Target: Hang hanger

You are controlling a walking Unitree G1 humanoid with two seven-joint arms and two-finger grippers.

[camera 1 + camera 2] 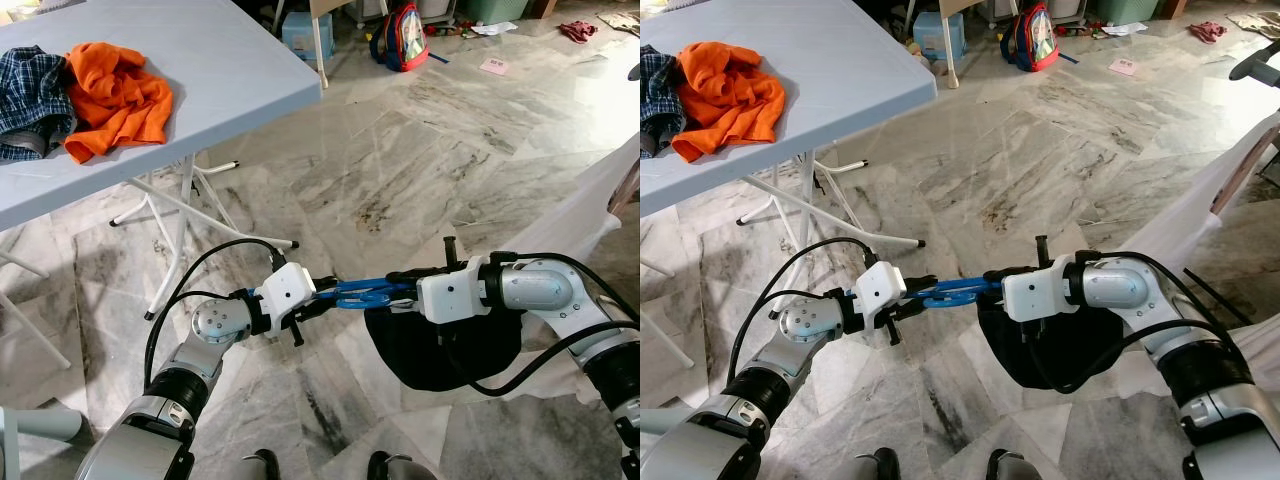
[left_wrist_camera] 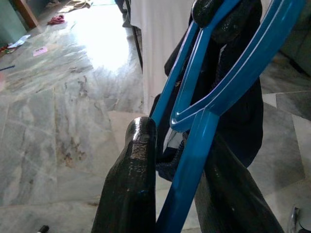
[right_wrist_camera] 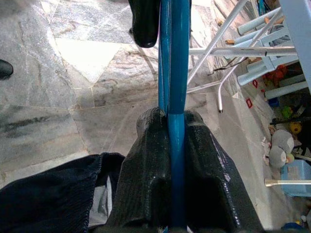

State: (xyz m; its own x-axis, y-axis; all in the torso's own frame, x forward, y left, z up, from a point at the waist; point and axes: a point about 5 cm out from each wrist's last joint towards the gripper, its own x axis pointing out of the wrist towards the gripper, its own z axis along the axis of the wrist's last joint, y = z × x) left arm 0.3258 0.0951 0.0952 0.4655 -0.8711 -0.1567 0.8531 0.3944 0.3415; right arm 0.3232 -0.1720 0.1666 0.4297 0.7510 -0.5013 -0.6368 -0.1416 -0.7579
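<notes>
The blue hanger (image 1: 362, 293) is held level between both arms, above the marble floor (image 1: 420, 160). A dark garment (image 1: 440, 350) hangs from it, below the right arm.

Left gripper (image 1: 322, 292): positioned at the hanger's 9 o'clock end. Its fingers (image 2: 131, 189) are open around a blue bar of the hanger.

Right gripper (image 1: 400, 285): positioned at the hanger's 3 o'clock end. Its fingers (image 3: 150, 170) are clenched on the hanger's bar, one on each side.

A grey table (image 1: 230, 70) stands at 10 o'clock from the grippers. It carries an orange cloth (image 1: 115, 95) and, touching it, a plaid garment (image 1: 30, 90). A red backpack (image 1: 403, 35) sits on the floor at 12 o'clock.
</notes>
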